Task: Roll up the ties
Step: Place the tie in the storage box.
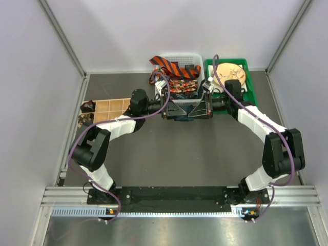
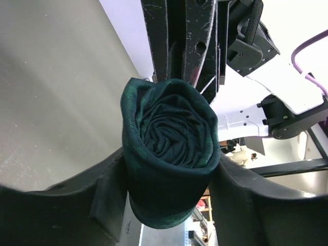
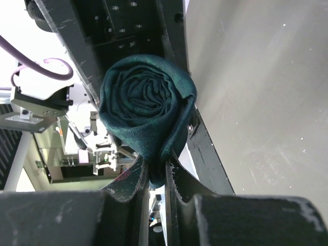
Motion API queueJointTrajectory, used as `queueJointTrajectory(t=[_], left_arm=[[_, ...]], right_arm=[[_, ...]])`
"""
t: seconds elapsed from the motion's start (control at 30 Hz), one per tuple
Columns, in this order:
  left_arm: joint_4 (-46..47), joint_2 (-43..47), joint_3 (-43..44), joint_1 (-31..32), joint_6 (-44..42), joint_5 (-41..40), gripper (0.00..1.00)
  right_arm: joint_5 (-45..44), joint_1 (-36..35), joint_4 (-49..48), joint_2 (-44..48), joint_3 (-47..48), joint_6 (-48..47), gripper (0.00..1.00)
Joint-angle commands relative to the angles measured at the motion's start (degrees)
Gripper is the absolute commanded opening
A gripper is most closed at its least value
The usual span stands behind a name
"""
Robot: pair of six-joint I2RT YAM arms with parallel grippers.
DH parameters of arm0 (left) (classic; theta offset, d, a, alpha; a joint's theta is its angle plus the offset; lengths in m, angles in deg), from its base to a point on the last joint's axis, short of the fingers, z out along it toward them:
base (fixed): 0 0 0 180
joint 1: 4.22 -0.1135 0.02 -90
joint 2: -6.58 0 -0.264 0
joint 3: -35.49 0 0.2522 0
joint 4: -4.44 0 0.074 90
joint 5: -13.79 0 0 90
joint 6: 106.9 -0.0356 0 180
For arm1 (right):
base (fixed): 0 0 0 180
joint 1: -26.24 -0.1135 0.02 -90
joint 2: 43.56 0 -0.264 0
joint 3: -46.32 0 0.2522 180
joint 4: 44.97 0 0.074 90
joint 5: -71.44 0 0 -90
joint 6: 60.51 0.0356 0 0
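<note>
Over at the left edge of the grey table [image 1: 169, 159] sits a shallow wooden compartment box [image 1: 110, 106], well apart from the action. Further right, toward the middle and just in front of the back bins, the two arms meet nose to nose. The left gripper [image 2: 169, 197] has its fingers [image 2: 87, 200] spread wide enough to cradle a dark teal fabric necktie [image 2: 169, 154], wound into a tight spiral roll; both fingers press against the roll's sides. From above, that roll [image 1: 182, 118] shows as a small dark bundle hanging between the two grippers, above the table surface. The right gripper [image 3: 157, 177] has its fingers [image 3: 128, 187] squeezed almost together, pinching a thin fold of cloth at the outer layer of the same roll [image 3: 146, 110]. Behind them stands a white plastic basket [image 1: 195, 55] with an orange-and-black striped necktie [image 1: 170, 66] draped over its rim and red-patterned dark neckties [image 1: 182, 84] heaped inside. Right of it, touching, is a green plastic tray [image 1: 252, 87] holding a pale round object.
</note>
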Motion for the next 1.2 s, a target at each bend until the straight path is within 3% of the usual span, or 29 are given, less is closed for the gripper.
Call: queueJointTrajectory(t=[0.0,0.07,0.1,0.17,0.2,0.23,0.33,0.37,0.43,0.47,0.57,0.63,0.67,0.7,0.8,0.83,0.93,1.17], left_arm=[[5.3,0.6,1.9,-0.3,1.1,-0.9,0.48],[5.3,0.6,1.8,-0.3,0.9,-1.1,0.40],[5.2,0.7,1.8,-0.3,0.8,-1.2,0.29],[3.5,1.0,1.7,-0.6,-0.3,-1.6,0.17],[2.9,1.3,1.5,-0.8,-0.8,-1.7,0.07],[2.2,1.4,1.5,-1.2,-1.2,-1.9,0.04],[-6.2,2.2,2.8,-2.7,-5.5,-1.6,0.00],[-11.0,2.8,3.2,-3.2,-9.0,-0.7,0.00],[-17.8,3.8,4.4,-4.6,-13.2,0.2,0.00],[-26.9,4.8,5.2,-5.1,-19.1,0.6,0.00],[-38.1,6.7,7.5,-7.2,-29.9,1.3,0.00],[-53.9,7.7,10.7,-9.2,-37.8,0.4,0.00],[-58.4,8.6,11.9,-10.2,-45.4,-0.4,0.00],[-67.2,8.8,13.9,-11.3,-48.8,-1.5,0.00],[-78.1,8.8,17.6,-17.1,-58.7,-2.5,0.00],[-85.7,8.4,18.9,-19.7,-64.4,-3.7,0.00],[-98.2,6.1,23.3,-23.7,-73.0,-8.6,0.00],[-107.4,-0.2,31.7,-32.4,-78.7,-14.4,0.00]], right_arm=[[-1.1,-0.8,0.8,2.0,2.3,-1.8,0.00],[-1.1,-0.9,1.0,2.0,2.2,-1.8,0.00],[-1.0,-1.0,1.0,2.1,2.1,-1.8,0.00],[-1.3,-0.9,1.4,2.1,2.1,-1.9,0.00],[-1.3,-1.0,1.8,2.1,2.2,-2.1,0.05],[-1.5,-0.9,2.3,2.2,2.4,-2.9,0.11],[-2.5,-0.9,5.9,2.1,3.6,-6.1,0.34],[-3.2,-0.9,7.3,2.2,4.5,-7.1,0.47],[-4.0,-0.8,11.3,2.2,5.6,-10.5,0.56],[-4.9,-0.8,12.6,2.3,6.5,-11.6,0.64],[-6.4,-0.1,17.0,2.0,8.4,-15.6,0.78],[-7.8,0.7,22.7,1.8,10.3,-20.4,0.88],[-8.9,1.0,25.0,1.6,12.2,-22.1,0.99],[-9.8,1.1,27.2,1.5,13.2,-24.0,0.99],[-13.1,1.3,34.4,1.4,16.2,-31.0,0.99],[-14.0,1.3,35.5,1.4,16.5,-32.5,0.99],[-17.6,1.6,37.5,1.0,17.1,-32.1,0.99],[-5.4,5.3,33.0,0.0,12.6,-26.2,0.99]])
